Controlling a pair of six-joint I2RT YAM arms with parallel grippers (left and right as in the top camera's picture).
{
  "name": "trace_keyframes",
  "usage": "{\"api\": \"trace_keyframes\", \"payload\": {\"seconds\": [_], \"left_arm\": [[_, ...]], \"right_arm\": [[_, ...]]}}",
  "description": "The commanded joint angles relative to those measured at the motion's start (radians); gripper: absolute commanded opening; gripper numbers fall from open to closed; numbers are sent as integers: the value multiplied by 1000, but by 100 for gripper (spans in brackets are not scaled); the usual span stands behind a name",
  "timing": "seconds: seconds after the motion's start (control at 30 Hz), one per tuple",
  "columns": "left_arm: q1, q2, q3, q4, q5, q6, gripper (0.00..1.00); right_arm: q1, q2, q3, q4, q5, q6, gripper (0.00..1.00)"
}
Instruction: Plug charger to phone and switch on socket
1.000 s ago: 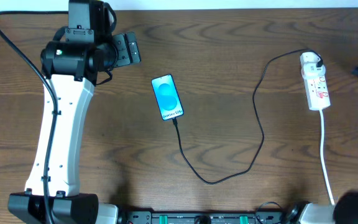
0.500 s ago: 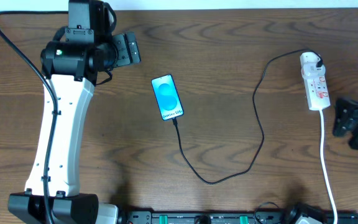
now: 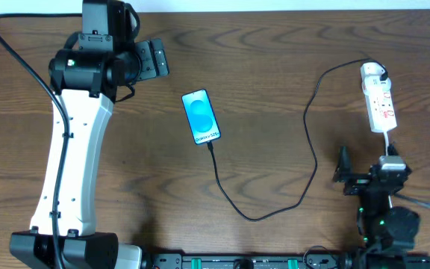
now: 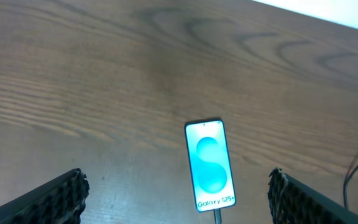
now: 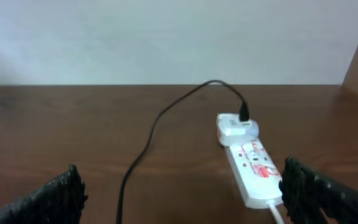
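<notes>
The phone (image 3: 201,116) lies in the middle of the table with its blue-teal screen lit; it also shows in the left wrist view (image 4: 211,166). The black charger cable (image 3: 308,142) runs from the phone's lower end in a loop to the white adapter (image 3: 372,72) plugged into the white socket strip (image 3: 379,101). The strip (image 5: 251,163) and adapter (image 5: 236,127) show in the right wrist view. My left gripper (image 3: 149,60) is open, up and left of the phone. My right gripper (image 3: 368,173) is open, low at the right, just below the strip.
The strip's white cord (image 3: 393,190) runs down toward the front edge, passing my right arm. The left arm's white link (image 3: 69,164) and its black cable (image 3: 28,67) take up the table's left side. A pale wall (image 5: 166,37) lies beyond the far edge.
My right arm has come in from the right edge and swung down to the front right, below the strip. The left arm, phone and cable have not moved.
</notes>
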Motion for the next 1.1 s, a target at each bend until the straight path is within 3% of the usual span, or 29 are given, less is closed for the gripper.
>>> {"api": "trace_keyframes", "payload": {"seconds": [0.0,0.53,0.7,0.87,0.97,1.07], "left_arm": [[0,-5,-4,-1,2,5,94],[1,-6,-10,-1,2,5,94],[0,-175,-190,25,-68,18,94],[3,-457,-567,426,-112,67,94],[18,-701,-887,744,-112,130,94],[37,-854,-1072,874,-112,130,94]], "right_arm": [[12,-60,-50,-6,39,-8,99],[12,-59,-50,-11,40,-8,99],[12,-59,-50,-11,40,-8,99],[12,-59,-50,-11,40,-8,99],[12,-59,-50,-11,40,-8,99],[12,-59,-50,-11,40,-8,99]]}}
